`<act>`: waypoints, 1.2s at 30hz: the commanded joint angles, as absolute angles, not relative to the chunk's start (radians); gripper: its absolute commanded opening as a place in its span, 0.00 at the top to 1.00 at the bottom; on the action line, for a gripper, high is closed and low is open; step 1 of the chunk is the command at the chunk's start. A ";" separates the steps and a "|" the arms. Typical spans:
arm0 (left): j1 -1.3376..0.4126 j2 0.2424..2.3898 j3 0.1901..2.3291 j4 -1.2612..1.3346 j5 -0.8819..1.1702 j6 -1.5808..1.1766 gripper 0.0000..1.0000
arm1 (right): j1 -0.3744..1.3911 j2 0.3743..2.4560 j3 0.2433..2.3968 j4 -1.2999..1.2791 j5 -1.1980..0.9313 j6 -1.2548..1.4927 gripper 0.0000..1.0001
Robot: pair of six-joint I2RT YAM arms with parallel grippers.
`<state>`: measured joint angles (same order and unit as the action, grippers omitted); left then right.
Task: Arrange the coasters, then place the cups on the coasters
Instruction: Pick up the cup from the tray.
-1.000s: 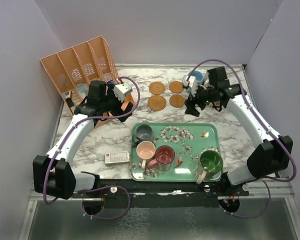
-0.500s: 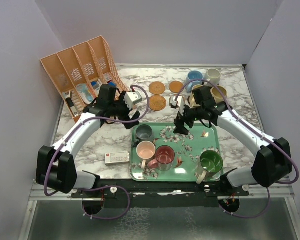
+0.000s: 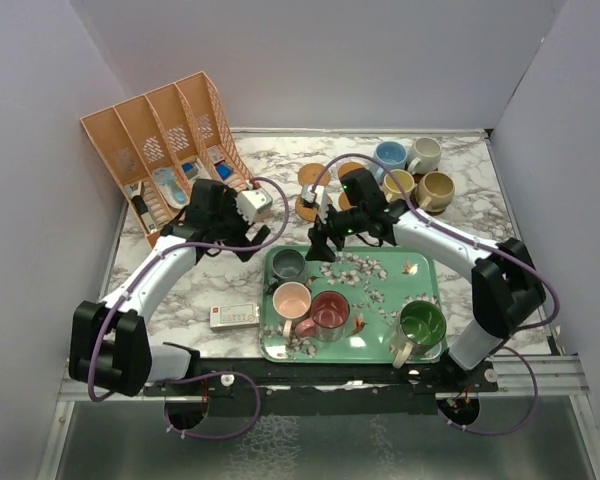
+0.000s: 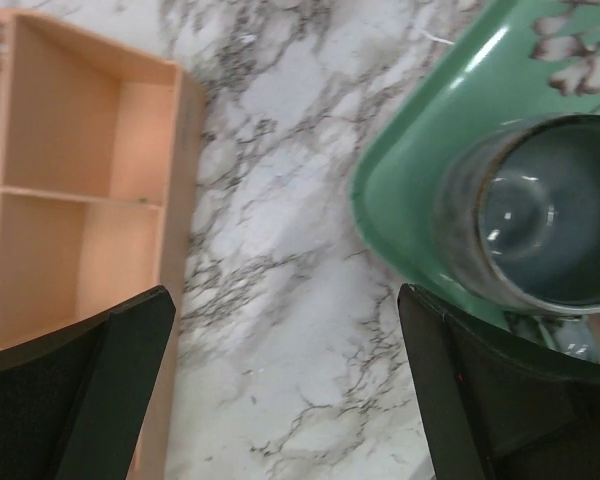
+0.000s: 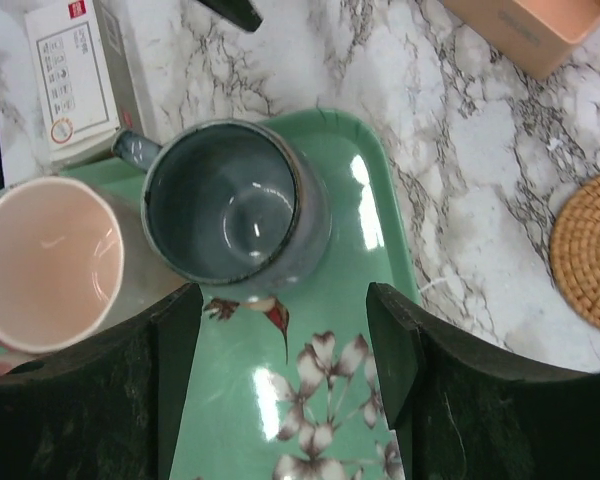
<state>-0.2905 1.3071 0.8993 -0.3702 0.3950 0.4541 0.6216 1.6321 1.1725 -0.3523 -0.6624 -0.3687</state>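
Right gripper point(image 5: 282, 300) moved over tray point(image 5: 378, 245); grey cup point(image 5: 230, 205) just ahead.

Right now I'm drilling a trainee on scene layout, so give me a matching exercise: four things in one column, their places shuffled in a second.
Things:
1. grey mug
2. green mug
3. blue mug
4. white box

Places:
a. on the marble table, left of the tray
b. the tray's near right corner
c. off the tray at the far right, beside the cream mug
d. the tray's far left corner

Pairs: 1-d, 2-b, 3-c, 4-a
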 commanded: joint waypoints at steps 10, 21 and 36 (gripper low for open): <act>-0.114 1.222 0.952 -0.288 0.281 0.337 0.01 | 0.756 1.791 1.336 -0.371 -0.454 -0.294 0.40; -0.109 1.210 0.954 -0.299 0.298 0.337 0.01 | 0.797 1.857 1.382 -0.446 -0.278 -0.324 0.54; -0.106 1.213 0.952 -0.304 0.326 0.345 0.01 | 0.811 1.885 1.413 -0.488 -0.189 -0.324 0.78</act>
